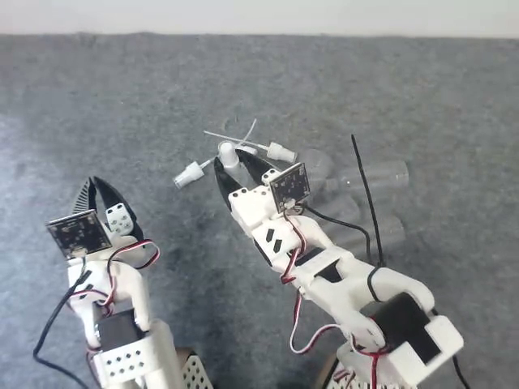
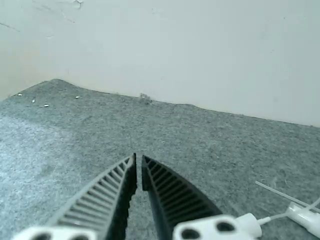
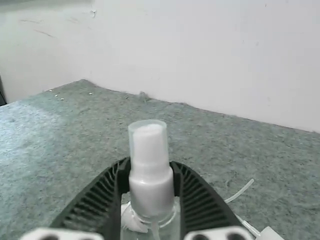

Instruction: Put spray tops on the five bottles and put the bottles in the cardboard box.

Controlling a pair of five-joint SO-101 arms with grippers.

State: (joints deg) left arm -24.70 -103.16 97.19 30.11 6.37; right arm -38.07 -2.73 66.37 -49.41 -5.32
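Observation:
My right gripper [image 1: 231, 168] [image 3: 150, 167] is shut on a clear bottle with a white spray top [image 3: 148, 165] [image 1: 228, 151] seated in its neck, held upright above the grey carpet. Two loose spray tops with thin tubes lie close by, one [image 1: 188, 174] just left of the gripper and one [image 1: 280, 151] just right of it. Several clear bottles [image 1: 379, 174] without tops lie on their sides to the right of the right arm. My left gripper [image 1: 101, 197] [image 2: 138, 160] hovers at the near left, shut with nothing in it. To the right of it lie the loose spray tops [image 2: 306, 218].
Grey carpet [image 1: 122, 97] covers the whole surface up to a white wall [image 1: 259, 14] at the back. A black cable [image 1: 366, 203] runs across the lying bottles towards the right arm. Open carpet stretches across the far left and the far right.

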